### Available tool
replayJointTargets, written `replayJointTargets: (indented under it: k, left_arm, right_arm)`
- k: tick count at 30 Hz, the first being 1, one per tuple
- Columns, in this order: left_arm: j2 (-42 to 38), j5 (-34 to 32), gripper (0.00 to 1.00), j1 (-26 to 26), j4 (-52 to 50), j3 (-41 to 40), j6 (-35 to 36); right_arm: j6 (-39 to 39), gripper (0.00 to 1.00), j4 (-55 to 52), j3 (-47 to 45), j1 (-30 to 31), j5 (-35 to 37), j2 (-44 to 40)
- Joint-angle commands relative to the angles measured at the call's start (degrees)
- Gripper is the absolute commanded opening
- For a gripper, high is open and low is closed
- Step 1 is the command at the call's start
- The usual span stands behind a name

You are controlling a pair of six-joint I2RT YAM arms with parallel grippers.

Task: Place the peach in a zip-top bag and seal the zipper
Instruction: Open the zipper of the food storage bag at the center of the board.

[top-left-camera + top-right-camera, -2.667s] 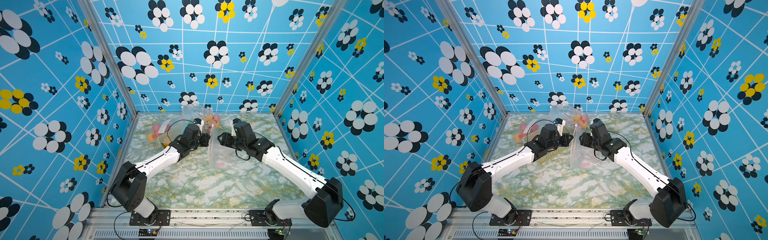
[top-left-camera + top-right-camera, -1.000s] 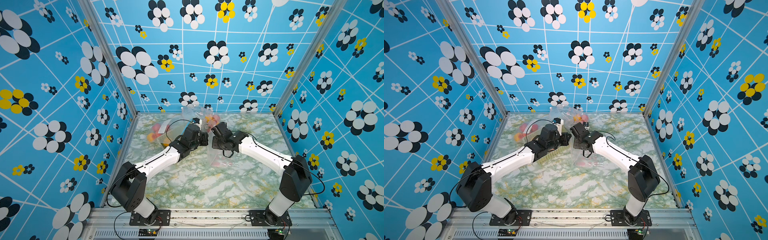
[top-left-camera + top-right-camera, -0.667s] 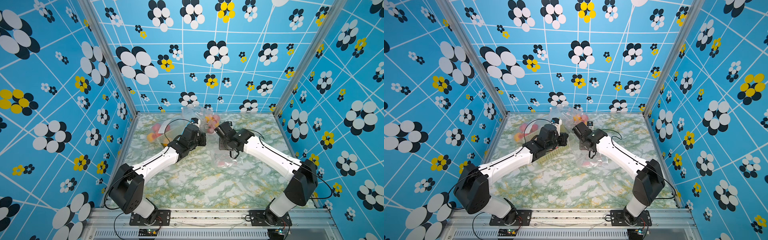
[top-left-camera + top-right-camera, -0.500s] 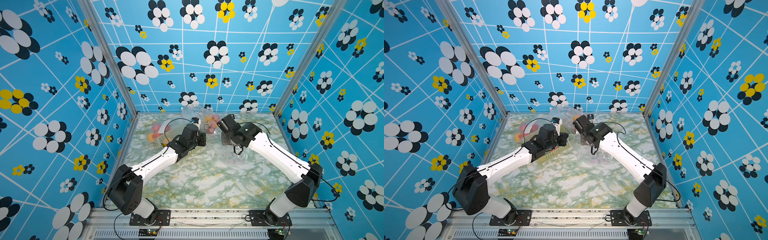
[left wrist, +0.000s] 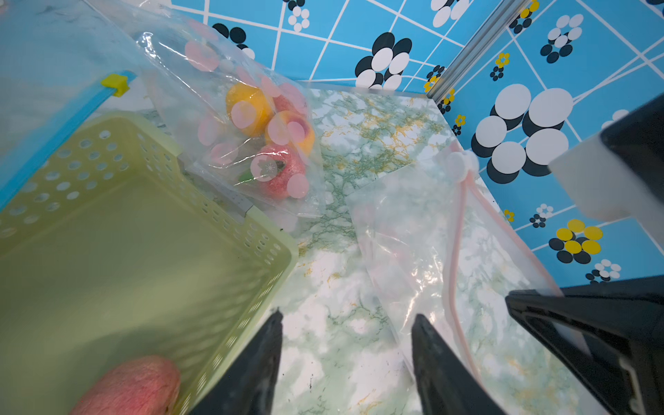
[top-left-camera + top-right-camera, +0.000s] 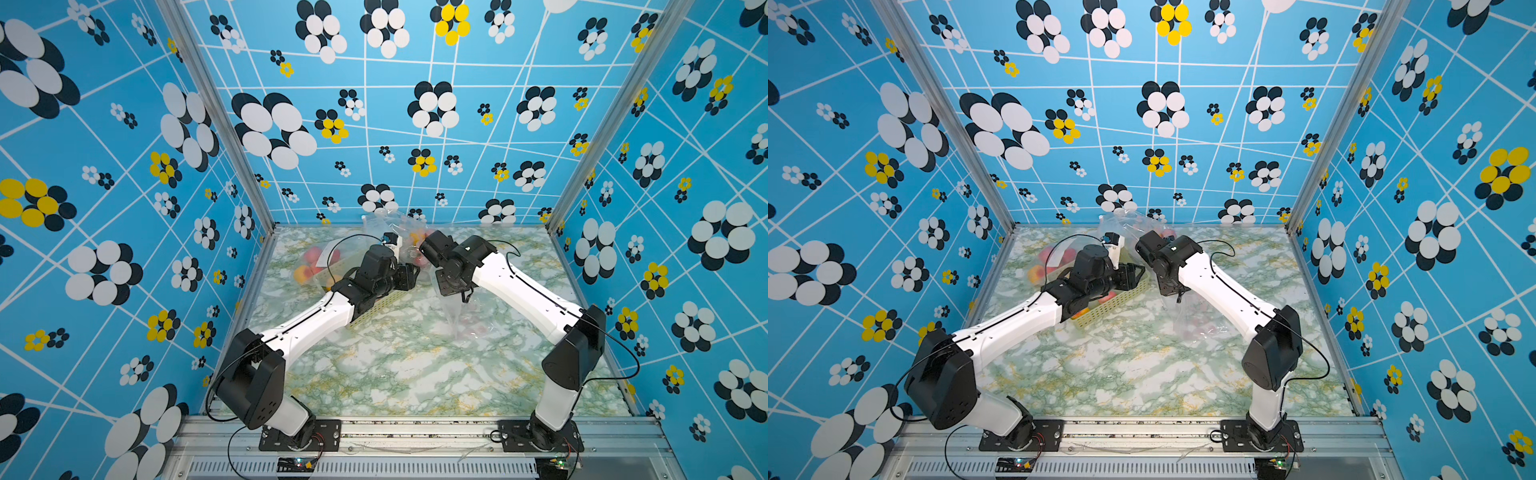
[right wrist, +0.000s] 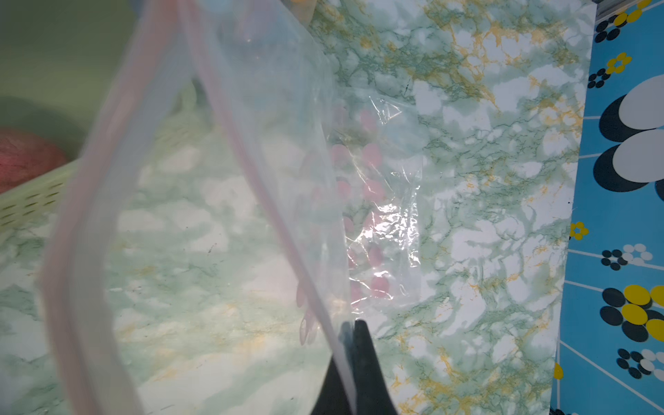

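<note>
The zip-top bag (image 7: 287, 107) is held by its rim in the right gripper (image 7: 354, 328), whose jaws are pinched shut on the plastic at the pink zipper track (image 7: 253, 179). The bag hangs from that pinch with its lower end on the marble table (image 7: 485, 215). The left gripper (image 5: 346, 319) is seen with its jaws apart and nothing between them, poised over bare table between the green basket (image 5: 215, 212) and the bag. The peach (image 5: 133, 384) is not yet bagged: it lies in the basket, close to a perforated wall (only part of it is shown in the left wrist view). A second bag (image 5: 251, 125), filled with fruit, lies at the back and is best left alone.

The step in hand is judged to be the fetching of the peach. It is done well if the open jaws are lifted over the basket wall rather than pushed against it, lowered astride the fruit's widest part and closed gently, since a round skin may roll or slip. The bag's rim should be held high and steady meanwhile, so that the mouth, whose two tracks are seen parted, is offered wide.
</note>
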Motion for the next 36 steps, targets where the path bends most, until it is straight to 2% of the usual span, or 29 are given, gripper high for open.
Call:
replayJointTargets:
  k: [1,4,9,12,17,21,28,33,36]
  left_arm:
    - [-3.0,-0.5,0.67,-0.2,-1.8,0.4,-0.8]
    - [-4.2,-3.4,0.7,-0.1,-4.2,-0.4,-1.4]
    - [-4.8,-11.7,0.72,0.2,-14.8,0.5,2.3]
    - [-4.0,-14.8,0.79,1.2,-21.7,1.0,4.6]
    - [-1.0,-18.6,0.79,2.0,-31.3,2.6,9.7]
    - [2.2,-19.0,0.79,4.5,-35.9,4.9,10.8]
    - [7.8,-16.4,0.77,10.8,-36.6,7.5,10.9]
    - [12.1,-17.6,0.87,12.2,-35.3,10.2,12.7]
    - [15.4,-18.9,0.87,13.3,-35.9,12.9,14.3]
  right_arm:
    - [-1.5,0.0,0.5,2.3,-0.3,-1.6,1.0]
    - [-1.8,0.0,1.1,3.1,-0.3,-2.7,1.9]
    - [-2.2,0.0,1.6,3.7,-0.3,-3.6,3.0]
    - [-2.1,0.0,2.1,3.6,-0.3,-4.2,3.3]
    - [-1.9,0.0,2.7,3.4,-0.4,-4.5,3.2]
    - [-1.6,0.0,3.0,2.9,-0.4,-4.7,3.4]
    - [-1.4,0.0,4.2,1.9,-0.4,-5.2,3.1]
    - [-1.6,0.0,5.0,2.2,-0.5,-5.9,3.4]
    - [-1.8,0.0,5.2,2.5,-0.6,-6.2,3.6]
